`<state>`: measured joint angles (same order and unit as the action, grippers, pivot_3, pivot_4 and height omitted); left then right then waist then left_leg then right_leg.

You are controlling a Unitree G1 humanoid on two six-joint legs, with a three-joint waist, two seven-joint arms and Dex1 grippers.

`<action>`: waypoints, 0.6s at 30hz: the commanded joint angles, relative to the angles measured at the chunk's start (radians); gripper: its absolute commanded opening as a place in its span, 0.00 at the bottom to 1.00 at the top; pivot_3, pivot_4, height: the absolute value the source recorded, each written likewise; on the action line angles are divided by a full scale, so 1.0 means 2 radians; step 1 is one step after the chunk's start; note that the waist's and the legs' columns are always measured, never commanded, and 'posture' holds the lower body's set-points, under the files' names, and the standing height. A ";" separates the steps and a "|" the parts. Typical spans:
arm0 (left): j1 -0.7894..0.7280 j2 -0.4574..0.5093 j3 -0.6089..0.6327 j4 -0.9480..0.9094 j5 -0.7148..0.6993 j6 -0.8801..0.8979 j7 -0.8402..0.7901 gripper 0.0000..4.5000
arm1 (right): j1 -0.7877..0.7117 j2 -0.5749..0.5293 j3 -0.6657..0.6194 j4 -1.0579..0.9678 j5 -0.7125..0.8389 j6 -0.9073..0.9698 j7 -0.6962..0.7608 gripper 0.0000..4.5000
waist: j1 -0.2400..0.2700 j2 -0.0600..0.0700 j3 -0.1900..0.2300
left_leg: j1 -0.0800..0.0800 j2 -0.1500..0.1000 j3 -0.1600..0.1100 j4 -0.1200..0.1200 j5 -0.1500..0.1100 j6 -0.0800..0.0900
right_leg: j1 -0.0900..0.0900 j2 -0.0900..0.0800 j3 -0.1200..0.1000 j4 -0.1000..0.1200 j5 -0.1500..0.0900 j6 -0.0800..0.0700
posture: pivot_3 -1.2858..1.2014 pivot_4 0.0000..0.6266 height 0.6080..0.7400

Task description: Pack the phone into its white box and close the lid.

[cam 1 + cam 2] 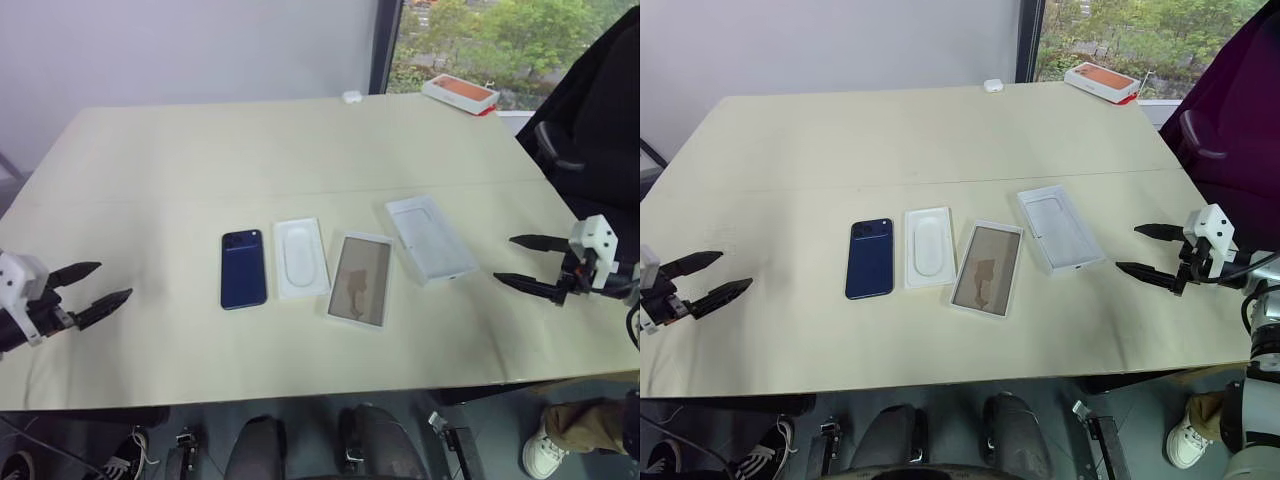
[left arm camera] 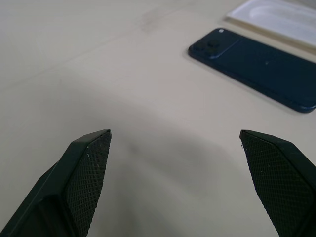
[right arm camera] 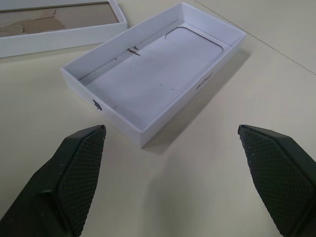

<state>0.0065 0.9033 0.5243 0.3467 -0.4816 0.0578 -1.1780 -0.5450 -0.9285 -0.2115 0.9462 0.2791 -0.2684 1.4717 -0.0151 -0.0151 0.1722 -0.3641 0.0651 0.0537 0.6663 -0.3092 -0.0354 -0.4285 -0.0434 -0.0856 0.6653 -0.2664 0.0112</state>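
A wide beige table (image 1: 300,150) holds four flat items in a row. The slim dark navy-blue phone (image 1: 243,268) lies face down at the left end. Just right of the phone sits a thin white insert with an oval recess (image 1: 301,257). Right of the insert is the shallow white box with a brownish-tan floor (image 1: 360,279), empty. Furthest from the phone lies the white lid (image 1: 430,238), inner face up. The left gripper (image 1: 90,290) hovers well left of the phone, fingers spread, holding nothing. The right gripper (image 1: 527,263) hovers near the lid, fingers spread, holding nothing.
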 commanded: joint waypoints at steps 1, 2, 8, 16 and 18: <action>-0.005 0.002 0.015 -0.010 -0.004 -0.013 0.006 0.98 | -0.005 -0.003 -0.010 -0.007 0.006 -0.006 0.000 1.00 | 0.000 0.000 0.000 | 0.000 0.000 0.000 0.000 0.000 0.000 | 0.000 0.000 0.000 0.000 0.000 0.000 | 0.52 0.24 1.00; -0.006 0.003 0.012 -0.010 0.001 -0.017 0.009 0.98 | -0.005 -0.002 -0.011 -0.008 0.006 -0.006 -0.001 1.00 | 0.000 0.000 0.000 | 0.000 0.000 0.000 0.000 0.000 0.000 | 0.000 0.000 0.000 0.000 0.000 0.000 | 0.52 0.24 1.00; -0.011 0.002 0.005 -0.017 0.000 -0.007 0.011 0.98 | -0.006 0.002 -0.013 -0.012 0.010 -0.004 -0.003 1.00 | 0.000 0.000 0.000 | 0.000 0.000 0.000 0.000 0.000 0.000 | 0.000 0.000 0.000 0.000 0.000 0.000 | 0.52 0.24 1.00; -0.008 -0.007 0.001 -0.028 -0.001 -0.002 0.010 0.98 | -0.008 0.007 -0.014 -0.014 0.011 -0.006 -0.014 1.00 | 0.000 0.000 0.000 | 0.000 0.000 0.000 0.000 0.000 0.000 | 0.000 0.000 0.000 0.000 0.000 0.000 | 0.52 0.24 1.00; -0.008 -0.009 0.000 -0.030 0.000 -0.002 0.011 0.98 | -0.009 0.007 -0.014 -0.014 0.011 -0.006 -0.015 1.00 | 0.000 0.000 0.000 | 0.000 0.000 0.001 0.000 0.000 0.000 | 0.000 0.000 0.000 0.000 0.000 0.000 | 0.52 0.24 1.00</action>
<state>-0.0067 0.8821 0.5211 0.3085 -0.4730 0.0569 -1.1563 -0.5469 -0.9135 -0.2117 0.9448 0.2809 -0.2692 1.4469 -0.0144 -0.0151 0.1722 -0.3638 0.0650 0.0549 0.6662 -0.3092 -0.0355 -0.4285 -0.0435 -0.0849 0.6653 -0.2663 0.0112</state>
